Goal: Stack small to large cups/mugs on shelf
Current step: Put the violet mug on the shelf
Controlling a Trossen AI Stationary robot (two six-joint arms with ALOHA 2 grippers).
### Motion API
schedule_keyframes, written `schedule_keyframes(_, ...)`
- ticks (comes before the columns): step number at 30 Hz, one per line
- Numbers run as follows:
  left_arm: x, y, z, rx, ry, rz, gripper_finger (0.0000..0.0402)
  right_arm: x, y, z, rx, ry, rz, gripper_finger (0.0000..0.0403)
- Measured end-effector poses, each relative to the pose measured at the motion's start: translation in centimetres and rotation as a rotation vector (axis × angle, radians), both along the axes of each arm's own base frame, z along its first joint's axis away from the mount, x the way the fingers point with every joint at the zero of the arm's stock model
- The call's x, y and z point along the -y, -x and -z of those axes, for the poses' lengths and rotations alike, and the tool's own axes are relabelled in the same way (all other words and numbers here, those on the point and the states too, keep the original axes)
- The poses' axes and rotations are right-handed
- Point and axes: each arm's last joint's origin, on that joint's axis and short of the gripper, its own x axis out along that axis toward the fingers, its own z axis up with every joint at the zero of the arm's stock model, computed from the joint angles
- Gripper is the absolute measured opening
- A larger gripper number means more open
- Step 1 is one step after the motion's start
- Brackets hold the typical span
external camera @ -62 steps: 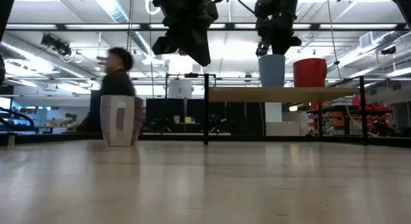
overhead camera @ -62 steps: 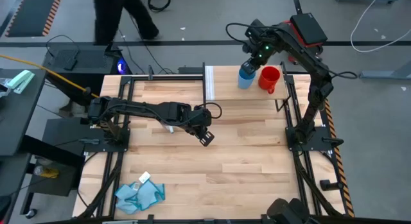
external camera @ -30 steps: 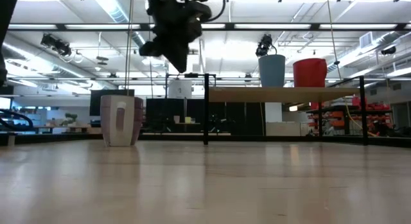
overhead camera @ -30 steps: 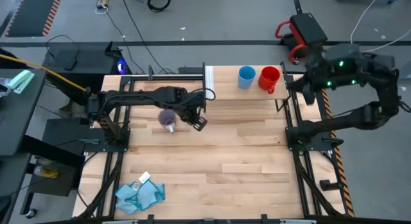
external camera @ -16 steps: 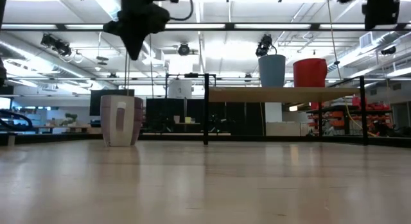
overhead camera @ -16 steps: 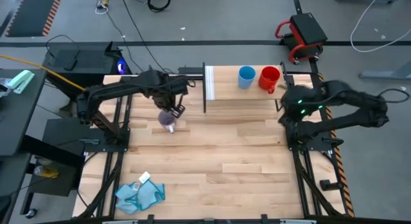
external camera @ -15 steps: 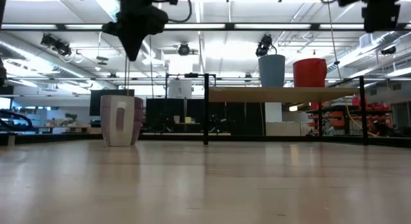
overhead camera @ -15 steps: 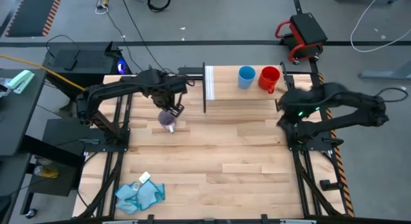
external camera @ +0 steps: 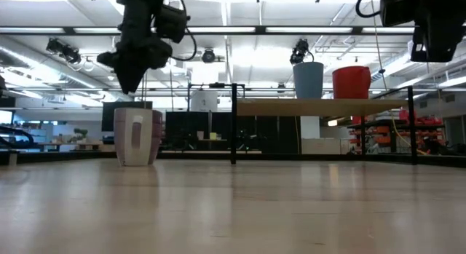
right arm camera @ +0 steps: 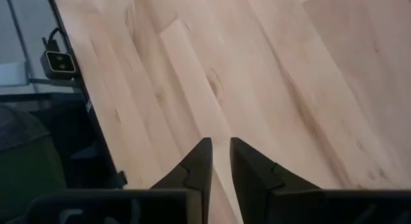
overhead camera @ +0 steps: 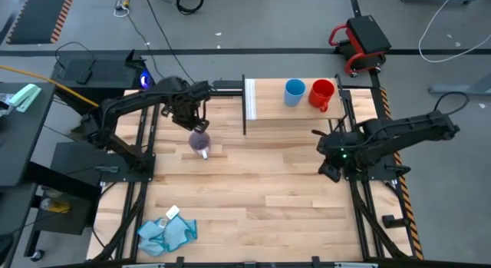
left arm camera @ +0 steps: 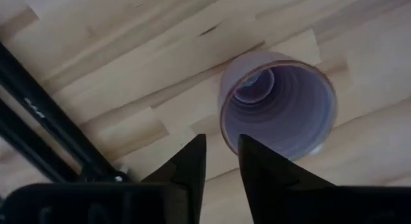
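The translucent purple-grey mug (overhead camera: 200, 142) (external camera: 137, 136) stands upright on its base on the tabletop, left of the shelf. My left gripper (overhead camera: 195, 119) (external camera: 129, 78) hovers just above and beside it, its fingers a narrow gap apart (left arm camera: 222, 147); the mug's open mouth (left arm camera: 279, 103) shows right past them. The light-blue cup (overhead camera: 294, 92) (external camera: 308, 79) and the red mug (overhead camera: 321, 94) (external camera: 351, 81) stand side by side on the shelf (overhead camera: 272, 110) (external camera: 320, 104). My right gripper (overhead camera: 325, 158) (right arm camera: 220, 144) is slightly open over bare tabletop by the right edge.
A crumpled blue cloth (overhead camera: 167, 231) lies at the table's near left corner. The shelf's dark post (overhead camera: 245, 107) (external camera: 233, 123) and white panel (overhead camera: 250, 99) stand between the purple mug and the shelf top. Dark frame rails (overhead camera: 360, 191) run along both table sides.
My left gripper has swung from the table's middle toward the left and far side and come over the purple mug. My right arm has drawn away from the shelf, toward the near side, folding low by the table's right edge. The cups have not moved.
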Motion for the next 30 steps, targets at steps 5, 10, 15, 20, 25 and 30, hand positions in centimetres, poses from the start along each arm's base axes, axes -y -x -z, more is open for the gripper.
schedule_keyframes(5, 0.3, 0.5, 2.0, 0.024, 0.002, -0.022, 0.0121, -0.3, -0.3, -0.1, 0.047, 0.032, -0.005, 0.0064)
schedule_keyframes(10, 0.9, 0.2, 3.6, 0.052, 0.025, -0.013, 0.0134, -0.3, -0.5, -0.2, 0.066, 0.048, 0.006, 0.0064)
schedule_keyframes(15, 1.3, 0.0, 4.8, 0.065, 0.005, -0.032, 0.0141, -0.3, -0.5, -0.2, 0.066, 0.050, 0.010, 0.0064)
schedule_keyframes(20, 1.1, 0.4, 5.6, -0.010, -0.072, -0.083, 0.0139, -0.3, -0.7, -0.2, 0.073, 0.041, 0.021, 0.0064)
schedule_keyframes(25, 1.0, 0.0, 5.0, 0.031, -0.077, -0.078, 0.0133, -0.4, -0.7, -0.3, 0.078, 0.039, 0.022, 0.0064)
schedule_keyframes(30, 1.0, -0.1, 5.0, 0.033, -0.075, -0.074, 0.0137, -0.4, -0.7, -0.2, 0.078, 0.038, 0.025, 0.0064)
